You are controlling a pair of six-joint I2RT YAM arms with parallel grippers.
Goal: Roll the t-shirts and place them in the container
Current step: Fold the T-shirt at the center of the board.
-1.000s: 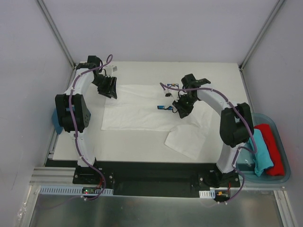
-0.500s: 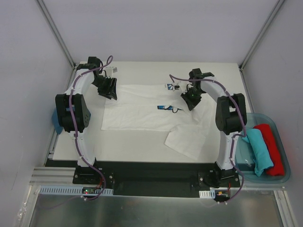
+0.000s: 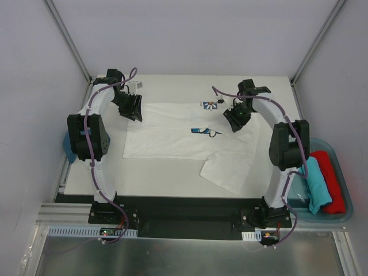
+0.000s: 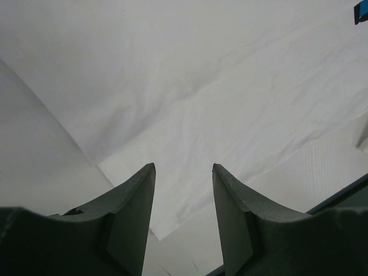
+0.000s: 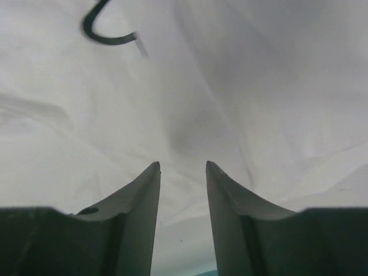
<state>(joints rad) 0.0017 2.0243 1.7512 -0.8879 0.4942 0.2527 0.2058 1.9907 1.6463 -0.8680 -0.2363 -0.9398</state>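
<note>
White t-shirt (image 3: pixel 172 138) lies flat on the worktop (image 3: pixel 167 178), long axis left to right. It looks partly folded lengthwise, and one sleeve sticks out toward the near edge. We see bits of the blue chest print near the right end. No roll has been started on it yet.

Left tool (image 4: pixel 183 168): jaws apart, nothing between them, over the left end of the white cloth near a folded edge.

Right tool (image 5: pixel 182 164): jaws apart and empty, over rumpled white cloth at the right end, near the print.

Bin (image 3: pixel 336 217) off the right side holds the teal t-shirt (image 3: pixel 315 185) and the red t-shirt (image 3: pixel 332 179) side by side. Both are bundled, but we cannot tell whether properly rolled.

A scrap of blue cloth (image 3: pixel 69 150) shows behind the left arm at the worktop's left edge; we cannot identify it.

Our reading: early to middle of the job. The white shirt is flattened and narrowed, and its rolling is all ahead. Other shirts may remain.
</note>
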